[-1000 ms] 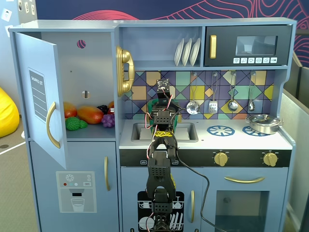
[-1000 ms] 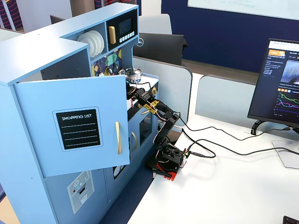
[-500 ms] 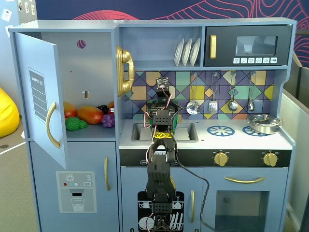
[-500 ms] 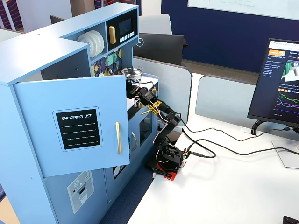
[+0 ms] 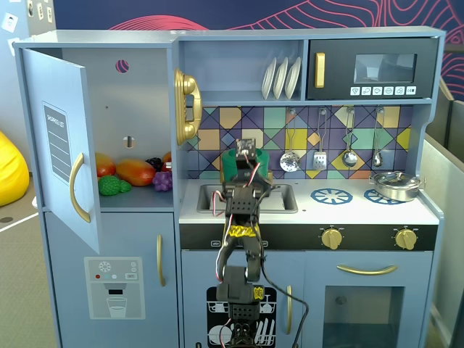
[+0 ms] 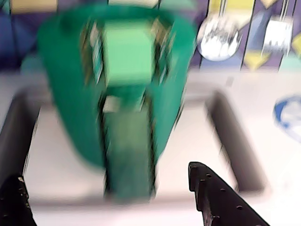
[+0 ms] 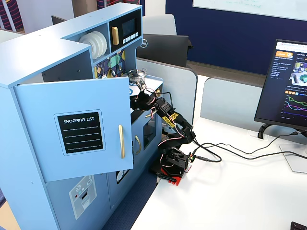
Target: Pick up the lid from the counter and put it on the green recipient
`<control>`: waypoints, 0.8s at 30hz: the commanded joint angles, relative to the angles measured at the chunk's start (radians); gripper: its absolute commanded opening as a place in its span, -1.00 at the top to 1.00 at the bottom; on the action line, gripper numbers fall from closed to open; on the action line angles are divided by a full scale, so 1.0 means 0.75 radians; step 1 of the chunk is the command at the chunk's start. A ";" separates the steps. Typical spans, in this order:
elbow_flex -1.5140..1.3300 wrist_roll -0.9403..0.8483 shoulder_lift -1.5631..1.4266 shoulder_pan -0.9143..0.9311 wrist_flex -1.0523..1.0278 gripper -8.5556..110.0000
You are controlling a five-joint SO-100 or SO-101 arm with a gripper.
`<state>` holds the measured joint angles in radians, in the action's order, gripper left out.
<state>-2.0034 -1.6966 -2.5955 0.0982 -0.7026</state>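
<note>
While I hover before the green recipient (image 6: 117, 94) with fingers (image 6: 214, 197) wide and empty, I must next draw back from it.

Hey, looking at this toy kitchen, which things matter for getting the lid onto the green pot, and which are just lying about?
For the job: green pot; gripper, open with nothing in it. The lid I cannot make out in any view.

Lying about: silver pan; plates; toy fruit; hanging utensils; gold phone.
</note>
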 commanded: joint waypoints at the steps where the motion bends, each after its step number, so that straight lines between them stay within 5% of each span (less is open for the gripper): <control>1: -0.115 0.012 -0.176 0.010 -0.115 0.24; 10: -0.483 -0.010 -0.427 -0.004 -0.354 0.30; 19: -1.102 -0.067 -0.681 -0.059 -0.370 0.86; 24: -1.305 0.088 -0.757 -0.110 -0.423 0.86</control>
<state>-2.9330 -1.7089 -3.1094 0.0353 -0.9910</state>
